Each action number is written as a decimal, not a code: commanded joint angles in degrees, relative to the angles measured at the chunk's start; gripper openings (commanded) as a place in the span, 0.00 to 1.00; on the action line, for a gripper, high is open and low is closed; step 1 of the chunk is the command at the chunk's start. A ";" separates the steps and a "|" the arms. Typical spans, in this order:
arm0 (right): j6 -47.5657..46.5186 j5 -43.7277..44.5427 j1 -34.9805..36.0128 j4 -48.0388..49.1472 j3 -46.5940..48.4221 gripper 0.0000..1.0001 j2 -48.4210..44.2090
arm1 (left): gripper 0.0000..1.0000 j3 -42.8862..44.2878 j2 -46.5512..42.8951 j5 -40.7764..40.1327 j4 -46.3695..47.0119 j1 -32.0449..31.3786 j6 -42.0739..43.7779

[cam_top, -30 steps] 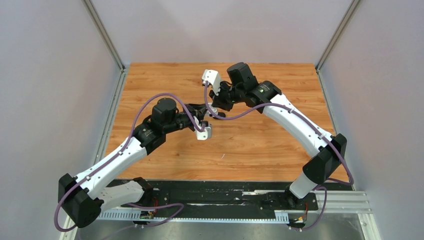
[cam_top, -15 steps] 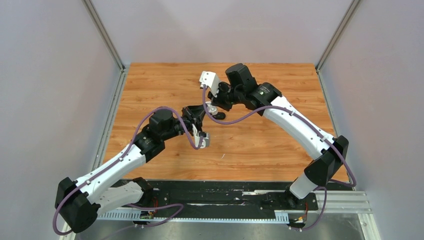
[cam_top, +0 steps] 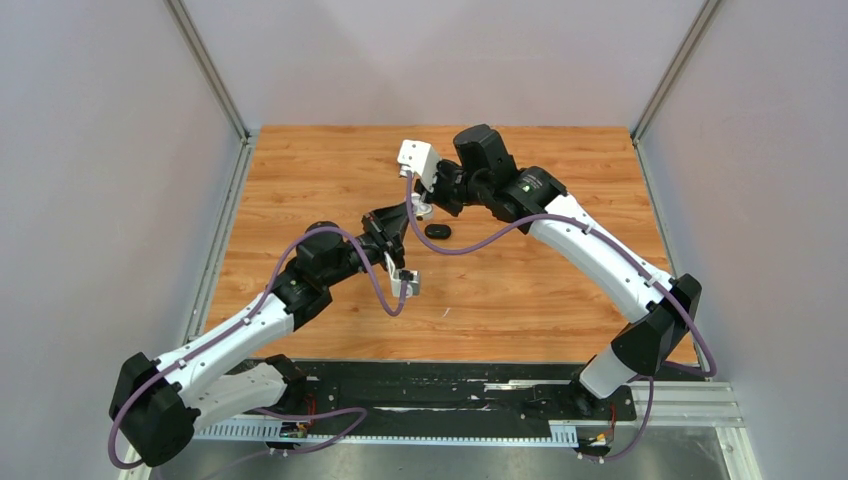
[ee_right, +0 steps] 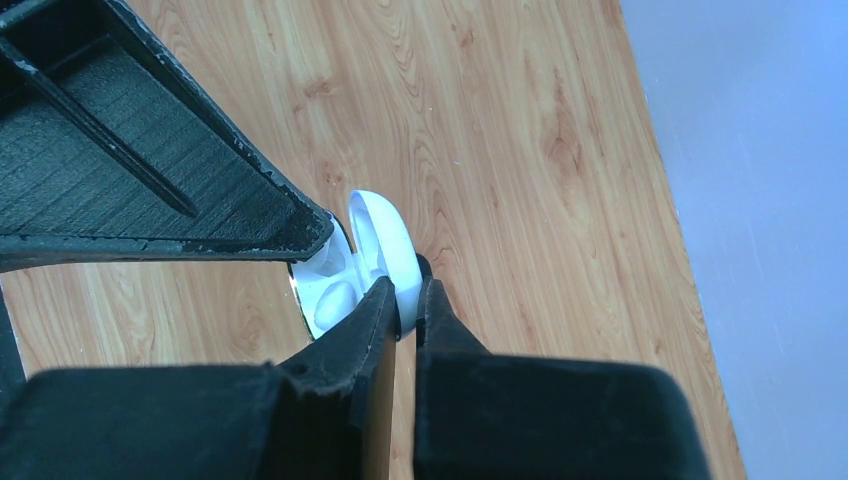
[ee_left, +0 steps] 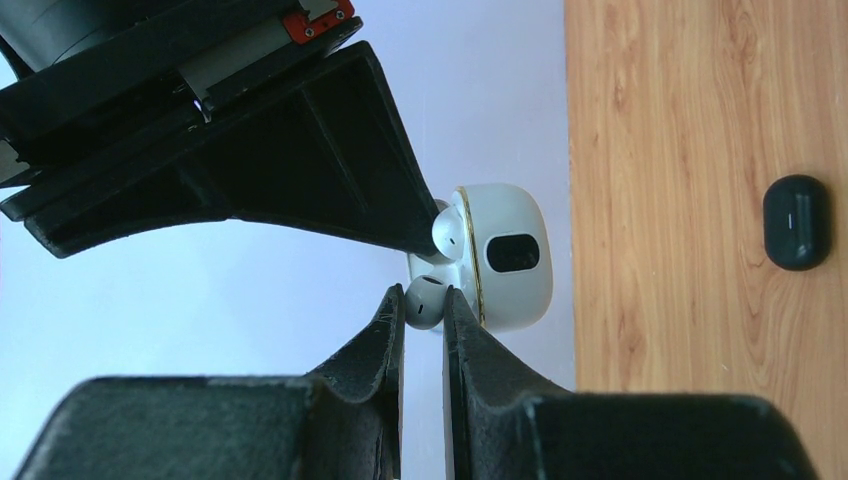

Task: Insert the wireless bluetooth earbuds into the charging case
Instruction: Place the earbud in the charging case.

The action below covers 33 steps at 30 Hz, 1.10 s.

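The left wrist view gives what the overhead one cannot: the left tool is clenched on one white earbud, which is right at the open mouth of the charging case, where a second earbud already sits. The right wrist view shows the other grip — the right tool pinched tight on the case's raised lid, holding it clear of the desk. From above the buds are too small to make out — a dark oval pod lies on the desk near the meeting tools.
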 commanded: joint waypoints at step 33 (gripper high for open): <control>6.06 1.84 -2.40 7.58 -1.69 0.00 -3.24 | 0.97 21.00 -1.64 -10.98 -27.59 3.51 -56.50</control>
